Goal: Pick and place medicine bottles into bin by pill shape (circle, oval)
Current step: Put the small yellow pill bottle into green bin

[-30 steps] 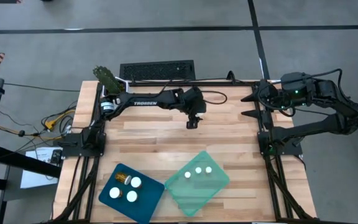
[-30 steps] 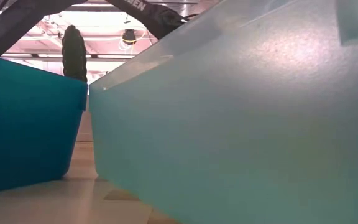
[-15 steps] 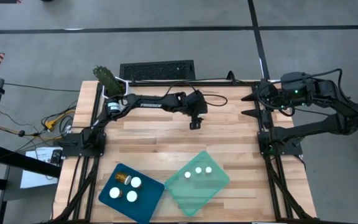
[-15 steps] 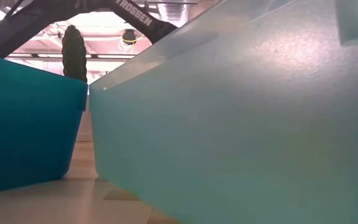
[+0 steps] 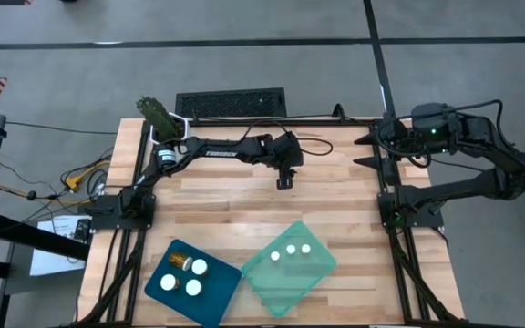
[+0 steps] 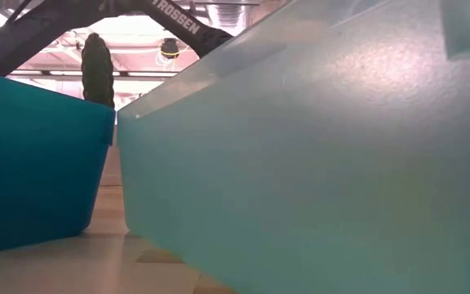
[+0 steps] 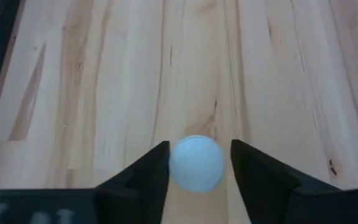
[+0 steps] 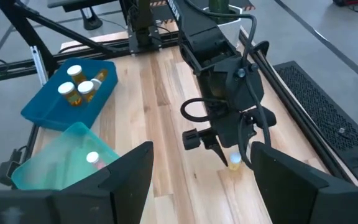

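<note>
On the table's far middle, a medicine bottle (image 7: 196, 163) is straddled by the left gripper (image 7: 197, 168), whose grip cannot be judged firm, so it could be tipped if squeezed off-centre.

Even bright light, low view blurred

A light wooden butcher-block table (image 5: 244, 214) made of long planks stands on a smooth grey concrete floor (image 5: 244, 64) crossed by dark lines. A flat black grille-like mat (image 5: 231, 103) lies on the floor just behind the table. At the table's left, yellow and black cables (image 5: 71, 178) trail beside white papers (image 5: 57, 241). From table height, bright pinkish ceiling lights (image 6: 149, 24) show overhead.
</note>
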Controlling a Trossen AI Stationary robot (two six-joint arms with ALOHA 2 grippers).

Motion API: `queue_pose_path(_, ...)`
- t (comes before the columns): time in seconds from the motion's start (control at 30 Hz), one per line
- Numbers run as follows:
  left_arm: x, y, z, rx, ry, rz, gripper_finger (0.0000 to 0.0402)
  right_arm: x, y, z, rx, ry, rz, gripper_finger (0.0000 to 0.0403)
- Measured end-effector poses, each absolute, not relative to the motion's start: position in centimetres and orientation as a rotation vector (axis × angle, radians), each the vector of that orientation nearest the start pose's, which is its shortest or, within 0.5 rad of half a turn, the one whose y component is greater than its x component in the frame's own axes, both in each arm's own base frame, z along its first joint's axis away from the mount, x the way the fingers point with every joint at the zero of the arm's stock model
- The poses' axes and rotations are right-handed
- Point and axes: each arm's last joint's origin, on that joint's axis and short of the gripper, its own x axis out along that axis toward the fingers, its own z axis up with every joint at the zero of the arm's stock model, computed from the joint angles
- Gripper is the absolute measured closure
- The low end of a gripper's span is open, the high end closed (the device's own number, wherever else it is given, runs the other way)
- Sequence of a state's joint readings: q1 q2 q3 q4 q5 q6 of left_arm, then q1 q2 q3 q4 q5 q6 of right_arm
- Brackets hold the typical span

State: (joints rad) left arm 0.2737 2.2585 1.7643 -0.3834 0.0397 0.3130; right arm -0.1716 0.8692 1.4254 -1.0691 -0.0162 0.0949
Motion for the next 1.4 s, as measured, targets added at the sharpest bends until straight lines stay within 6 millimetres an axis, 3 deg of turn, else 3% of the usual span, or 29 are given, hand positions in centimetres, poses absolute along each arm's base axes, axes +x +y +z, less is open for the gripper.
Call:
queue_pose_path(0.2,47.5,13.3,17.0,0.164,0.900,0.105,0.0298,10.8,-2.0,43.8,0.145,0.503,-0.195,0.0121)
queue_pose_path(0.4,47.5,12.9,17.4,0.104,0.894,0.131,0.0291,10.8,-2.1,43.8,0.135,0.504,-0.200,0.0121)
queue_pose_path(0.53,47.1,11.6,20.0,0.048,0.855,0.148,0.0273,10.8,-2.1,43.8,0.134,0.503,-0.198,0.0121)
queue_pose_path(0.67,46.0,9.5,24.1,-0.018,0.810,0.145,0.0287,10.8,-2.1,43.8,0.133,0.504,-0.195,0.0121)
queue_pose_path(0.87,42.7,3.1,30.8,-0.097,0.779,0.027,0.0294,10.8,-2.1,43.8,0.133,0.504,-0.194,0.0121)
queue_pose_path(1.07,39.4,-6.0,34.0,-0.083,0.794,-0.052,0.0271,10.8,-2.1,43.8,0.134,0.504,-0.188,0.0121)
queue_pose_path(1.23,37.2,-13.4,33.5,-0.071,0.839,-0.062,0.0279,10.8,-2.1,43.8,0.134,0.504,-0.186,0.0121)
queue_pose_path(1.4,35.9,-18.8,30.9,-0.036,0.893,-0.005,0.0283,10.8,-2.1,43.8,0.131,0.504,-0.184,0.0121)
